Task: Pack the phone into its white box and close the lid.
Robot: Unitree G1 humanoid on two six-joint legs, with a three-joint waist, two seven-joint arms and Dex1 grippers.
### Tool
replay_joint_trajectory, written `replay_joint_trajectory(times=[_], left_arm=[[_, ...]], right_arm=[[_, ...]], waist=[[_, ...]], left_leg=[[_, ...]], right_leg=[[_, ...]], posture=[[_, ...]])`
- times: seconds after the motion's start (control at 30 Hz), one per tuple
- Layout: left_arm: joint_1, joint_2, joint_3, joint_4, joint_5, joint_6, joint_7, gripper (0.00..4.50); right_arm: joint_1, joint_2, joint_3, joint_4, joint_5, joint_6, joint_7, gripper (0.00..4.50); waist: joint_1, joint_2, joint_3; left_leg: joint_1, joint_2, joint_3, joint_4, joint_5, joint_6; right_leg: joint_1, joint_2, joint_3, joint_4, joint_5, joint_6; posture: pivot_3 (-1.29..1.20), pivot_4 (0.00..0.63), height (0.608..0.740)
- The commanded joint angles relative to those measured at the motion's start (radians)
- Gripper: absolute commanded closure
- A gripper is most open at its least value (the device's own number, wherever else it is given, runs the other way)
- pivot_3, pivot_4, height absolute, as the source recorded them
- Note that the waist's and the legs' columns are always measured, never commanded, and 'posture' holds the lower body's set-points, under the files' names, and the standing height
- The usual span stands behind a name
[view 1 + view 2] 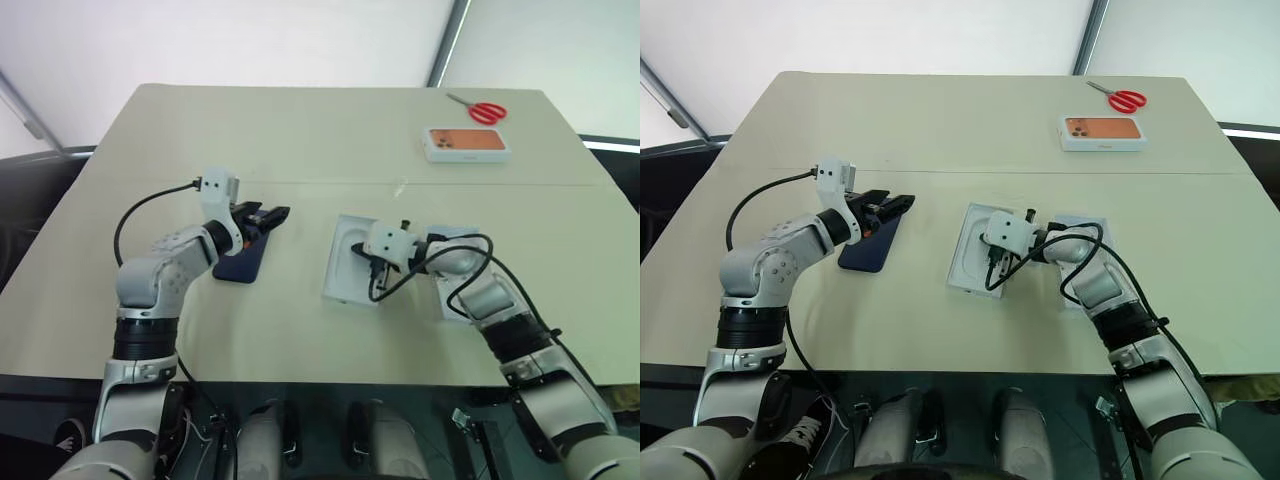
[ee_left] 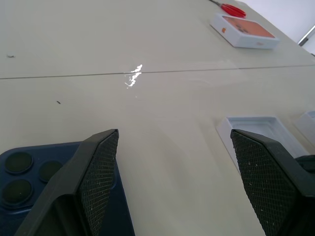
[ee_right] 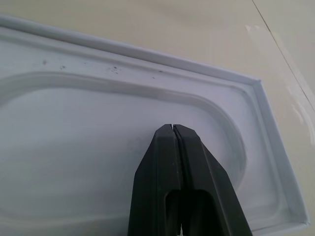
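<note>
The phone (image 1: 868,243), slim, dark navy and rounded at the corners, lies flat on the matte beige table (image 1: 940,130) with bare surface around it. Above it the left gripper (image 1: 890,205) hovers, its black textured fingers (image 2: 101,172) spread wide and holding nothing. The white box (image 1: 975,250) sits well to its right, shallow and low-walled, an oval recess moulded in its floor. The right gripper (image 3: 173,129) has its fingers pressed together, empty, tip over that recess. Far off rest an orange-printed box (image 1: 1102,131) and red scissors (image 1: 1122,98).
</note>
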Motion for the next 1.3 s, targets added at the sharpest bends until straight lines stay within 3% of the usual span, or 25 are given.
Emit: replay_joint_trajectory(times=[0.03,0.33,0.4,0.53,0.67,0.87,1.1,1.3], left_arm=[[0.0,0.004,0.015,-0.033,0.0,-0.019,-0.002,0.67],[-0.012,0.066,0.049,0.007,-0.014,-0.02,-0.053,0.67],[-0.014,0.12,0.054,0.043,-0.006,-0.006,-0.089,0.67],[-0.038,0.244,0.089,0.182,-0.038,0.062,-0.202,0.67],[-0.076,0.303,0.1,0.299,-0.037,0.088,-0.251,0.67],[-0.118,0.319,0.104,0.44,-0.045,0.155,-0.305,0.67],[-0.127,0.33,0.024,0.498,-0.025,0.272,-0.39,0.67],[-0.127,0.31,-0.034,0.508,0.014,0.316,-0.39,0.67]], right_arm=[[-0.016,0.005,-0.021,-0.009,0.001,-0.005,-0.015,4.46],[-0.017,-0.007,-0.069,-0.057,0.083,0.06,0.052,4.46],[-0.054,0.016,-0.094,-0.066,0.111,0.096,0.038,4.46],[-0.123,0.131,-0.069,-0.069,0.136,0.146,0.011,4.46],[-0.174,0.244,-0.005,0.003,0.082,0.138,-0.036,4.46],[-0.265,0.388,0.097,0.225,-0.012,0.116,-0.108,4.46],[-0.365,0.441,0.133,0.417,-0.063,0.113,-0.082,4.46],[-0.38,0.456,0.134,0.464,-0.068,0.106,-0.049,4.46]], waist=[[0.001,0.0,0.0],[0.0,0.0,0.0],[0.0,0.0,0.0],[-0.014,0.0,0.0],[-0.018,0.0,0.0],[-0.009,0.0,0.0],[-0.01,0.0,0.0],[-0.01,0.0,-0.001]], left_leg=[[0.0,0.0,0.0,0.0,0.0,0.0],[0.0,0.0,0.0,0.0,0.0,0.0],[0.0,0.0,0.0,0.0,0.0,0.0],[0.0,0.001,0.0,-0.001,0.001,-0.001],[0.0,0.002,0.0,-0.002,0.001,-0.003],[-0.001,-0.001,0.0,-0.001,0.001,-0.002],[0.0,-0.001,0.001,-0.002,0.001,-0.002],[0.001,-0.001,0.001,-0.002,0.001,-0.002]], right_leg=[[0.0,0.0,0.0,0.0,0.0,0.0],[0.0,0.0,0.0,0.0,0.0,0.0],[0.0,0.0,0.0,0.0,0.0,0.0],[-0.002,0.001,0.0,0.001,0.0,0.0],[-0.002,0.001,0.0,0.001,0.0,0.0],[-0.002,0.0,0.0,0.001,0.0,0.0],[-0.002,0.001,0.0,0.002,0.0,0.0],[-0.002,0.001,0.001,0.002,0.0,0.0]], posture=[[0.0,0.15,0.738],[0.0,0.15,0.738],[0.0,0.15,0.738],[0.0,0.15,0.738],[0.0,0.15,0.738],[0.0,0.15,0.738],[0.0,0.15,0.738],[0.0,0.15,0.738]])
